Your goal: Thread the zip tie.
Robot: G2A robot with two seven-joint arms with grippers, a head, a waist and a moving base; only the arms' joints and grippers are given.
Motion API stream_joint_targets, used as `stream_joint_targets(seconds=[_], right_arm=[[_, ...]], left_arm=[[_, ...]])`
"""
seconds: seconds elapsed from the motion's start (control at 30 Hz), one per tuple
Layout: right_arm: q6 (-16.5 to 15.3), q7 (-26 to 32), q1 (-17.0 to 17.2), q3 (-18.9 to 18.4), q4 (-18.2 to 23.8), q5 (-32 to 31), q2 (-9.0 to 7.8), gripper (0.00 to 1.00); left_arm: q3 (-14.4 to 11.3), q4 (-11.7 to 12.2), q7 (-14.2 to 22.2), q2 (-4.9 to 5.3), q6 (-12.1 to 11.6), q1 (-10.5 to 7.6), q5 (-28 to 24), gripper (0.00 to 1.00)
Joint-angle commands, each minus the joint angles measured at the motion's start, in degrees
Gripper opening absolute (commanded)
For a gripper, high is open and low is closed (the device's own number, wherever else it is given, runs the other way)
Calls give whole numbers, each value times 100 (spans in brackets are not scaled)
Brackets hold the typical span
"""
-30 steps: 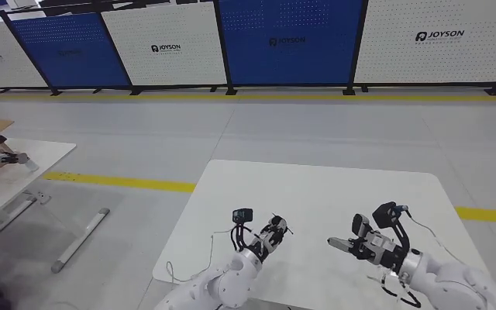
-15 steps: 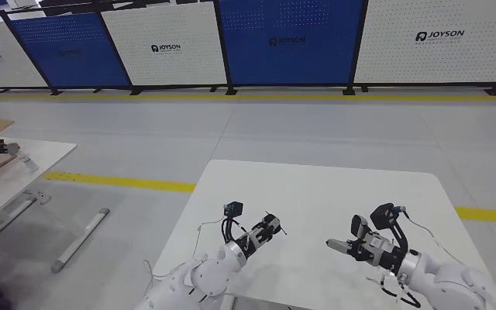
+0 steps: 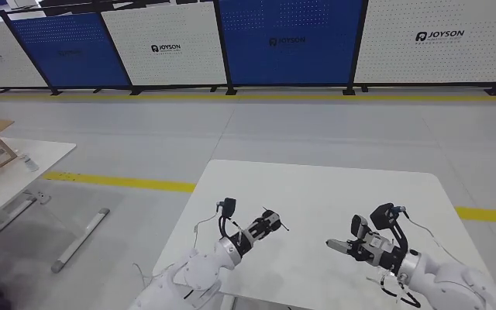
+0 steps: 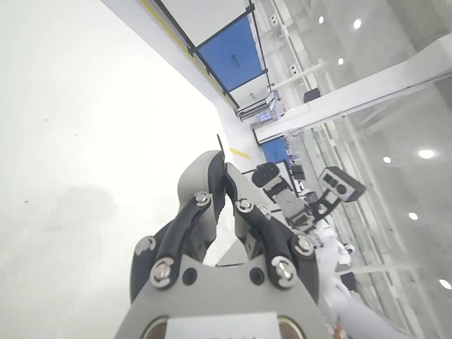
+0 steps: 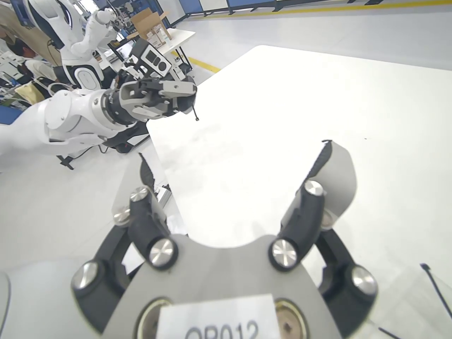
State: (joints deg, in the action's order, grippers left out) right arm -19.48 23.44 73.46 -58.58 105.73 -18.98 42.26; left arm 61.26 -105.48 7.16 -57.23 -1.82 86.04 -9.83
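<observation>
Step (est.): pre-threading, tie presented. Zip tie [image 5: 195,112], thin, black, short end projecting past fingertips, pinched in closed left pincer [image 5: 189,97], above tabletop [image 5: 282,107] nr left edge. Right pincer [image 5: 235,155] spread wide, empty, well apart to right. Next (est.): free end to be gripped by right pincer, aligned w/ head slot.

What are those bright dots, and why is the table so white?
Left wrist view: the dots are ceiling lights glaring, and the table looks washed bright white. Right wrist view: softer light, so the zip tie in the left gripper stands dark against the table. Top view: no glare.
</observation>
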Motion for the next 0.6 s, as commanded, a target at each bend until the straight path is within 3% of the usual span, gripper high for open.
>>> stream_joint_targets(seconds=[0.0,0.07,0.4,0.5,0.57], right_arm=[[0,0,0,0,0,0,0,100],[0,0,0,0,0,0,0,100],[0,0,0,0,0,0,0,100],[0,0,0,0,0,0,0,100],[0,0,0,0,0,0,0,100]], left_arm=[[126,-238,444,32,299,91,-300,0],[222,-329,842,62,612,34,-336,0],[248,-334,833,64,640,20,-332,0],[330,-448,741,25,388,108,-1036,0],[530,-586,815,26,275,202,-1558,0]])
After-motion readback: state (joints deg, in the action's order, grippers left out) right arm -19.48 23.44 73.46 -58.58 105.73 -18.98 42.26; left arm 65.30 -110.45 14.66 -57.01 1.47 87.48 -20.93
